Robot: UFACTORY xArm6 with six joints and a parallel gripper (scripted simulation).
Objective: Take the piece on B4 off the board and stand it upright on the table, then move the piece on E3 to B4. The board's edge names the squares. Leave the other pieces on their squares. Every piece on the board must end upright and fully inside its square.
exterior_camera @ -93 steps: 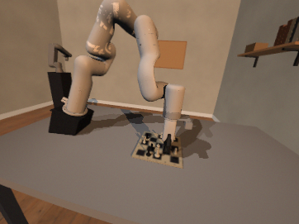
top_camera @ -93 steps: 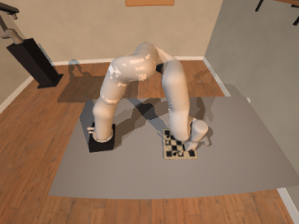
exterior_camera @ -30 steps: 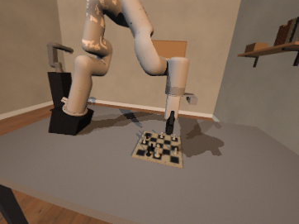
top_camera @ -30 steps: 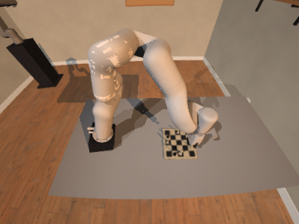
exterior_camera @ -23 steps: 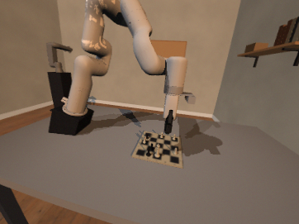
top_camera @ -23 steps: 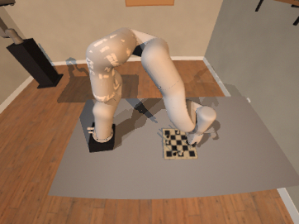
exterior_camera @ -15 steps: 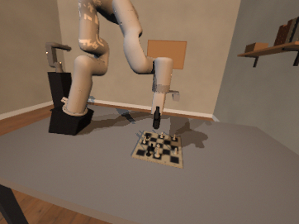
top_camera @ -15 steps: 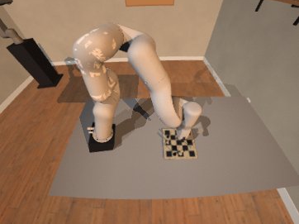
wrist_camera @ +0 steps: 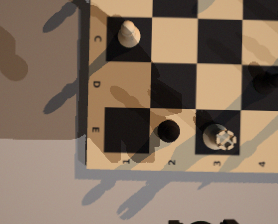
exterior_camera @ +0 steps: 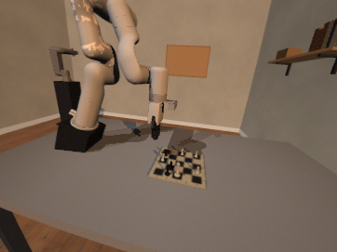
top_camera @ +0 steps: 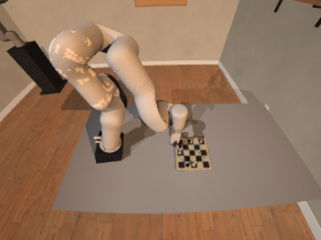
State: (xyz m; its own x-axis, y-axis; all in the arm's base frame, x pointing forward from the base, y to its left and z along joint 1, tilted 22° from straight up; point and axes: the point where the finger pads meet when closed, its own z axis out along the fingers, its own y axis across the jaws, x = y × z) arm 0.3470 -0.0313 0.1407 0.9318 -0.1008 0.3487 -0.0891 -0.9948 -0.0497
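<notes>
The chessboard [top_camera: 193, 167] [exterior_camera: 177, 181] [wrist_camera: 96, 65] lies on the grey table [top_camera: 133, 182] [exterior_camera: 93, 192]. My gripper [top_camera: 176, 142] [exterior_camera: 155, 133] hangs above the table just off the board's corner on the arm-base side. It is shut on a small chess piece that is hard to make out between the dark fingers. In the wrist view a white piece [wrist_camera: 220, 138] stands upright on E3. A black pawn [wrist_camera: 168, 130] stands on E2 and a white pawn [wrist_camera: 129, 34] on C1. B4 is partly in the wrist view.
Several other pieces stand on the board [exterior_camera: 180, 169] [top_camera: 193, 164]. The arm's black base [top_camera: 109, 151] [exterior_camera: 76, 136] stands on the table left of the board. A black stand [top_camera: 35, 67] is on the floor at the back left.
</notes>
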